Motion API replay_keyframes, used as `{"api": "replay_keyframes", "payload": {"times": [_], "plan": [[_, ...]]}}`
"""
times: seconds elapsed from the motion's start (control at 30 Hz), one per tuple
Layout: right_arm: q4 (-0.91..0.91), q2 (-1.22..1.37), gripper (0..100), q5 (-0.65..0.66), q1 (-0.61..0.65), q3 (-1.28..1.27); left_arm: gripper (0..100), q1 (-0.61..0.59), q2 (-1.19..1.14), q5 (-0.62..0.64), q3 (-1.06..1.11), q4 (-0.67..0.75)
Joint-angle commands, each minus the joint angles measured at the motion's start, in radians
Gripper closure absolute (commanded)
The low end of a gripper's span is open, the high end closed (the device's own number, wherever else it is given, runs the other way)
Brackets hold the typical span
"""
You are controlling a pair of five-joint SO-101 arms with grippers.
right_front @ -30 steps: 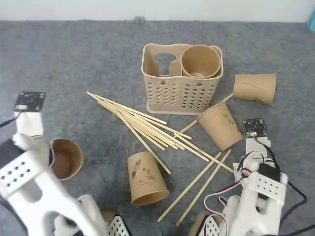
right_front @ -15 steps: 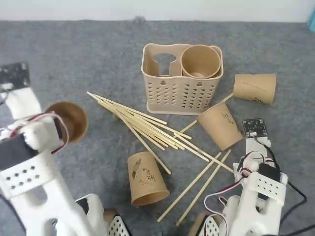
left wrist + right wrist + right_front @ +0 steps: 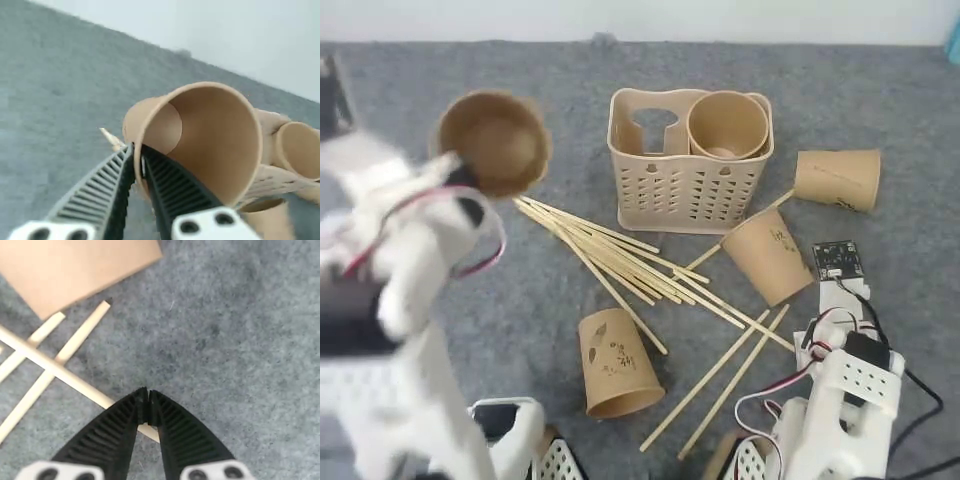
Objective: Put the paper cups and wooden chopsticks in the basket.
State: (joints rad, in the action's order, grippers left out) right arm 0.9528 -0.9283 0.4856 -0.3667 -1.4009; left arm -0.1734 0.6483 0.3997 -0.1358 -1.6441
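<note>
Left gripper (image 3: 137,160) pinches the rim of a paper cup (image 3: 495,140), one finger inside the wall and one outside. It holds the cup in the air with its mouth tipped upward, off to one side of the basket (image 3: 685,190) and apart from it. A second cup (image 3: 727,125) stands upright in one compartment of the basket. Wooden chopsticks (image 3: 620,258) lie scattered on the grey carpet (image 3: 520,90) in front of the basket. Three more cups lie tipped over: a far cup (image 3: 837,178) just beside the basket, a middle cup (image 3: 768,255) near its front corner, and a near cup (image 3: 615,362) among the sticks. Right gripper (image 3: 148,399) sits low, fingers pressed together on nothing, with its tips just over a single stick (image 3: 65,375).
</note>
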Motion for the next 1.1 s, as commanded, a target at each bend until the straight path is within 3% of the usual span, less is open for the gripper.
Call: {"api": "replay_keyframes", "payload": {"times": [0.0, 0.27, 0.47, 0.67, 1.07], "plan": [[-0.015, -0.018, 99.1, -0.005, 0.013, 0.005, 99, 0.164, -0.249, 0.089, -0.248, 0.009], [-0.016, -0.018, 99.1, -0.005, 0.016, 0.005, 99, 0.416, -0.574, 0.095, -0.786, -0.028], [-0.018, -0.019, 99.1, -0.003, 0.016, 0.005, 99, 0.582, -0.799, 0.097, -1.035, -0.063], [-0.018, -0.021, 99.1, -0.003, 0.016, 0.005, 99, 0.618, -0.959, 0.097, -1.167, -0.103], [-0.03, -0.024, 99.1, -0.008, 0.047, -0.006, 99, 0.594, -1.16, 0.097, -1.167, -0.112]]}}
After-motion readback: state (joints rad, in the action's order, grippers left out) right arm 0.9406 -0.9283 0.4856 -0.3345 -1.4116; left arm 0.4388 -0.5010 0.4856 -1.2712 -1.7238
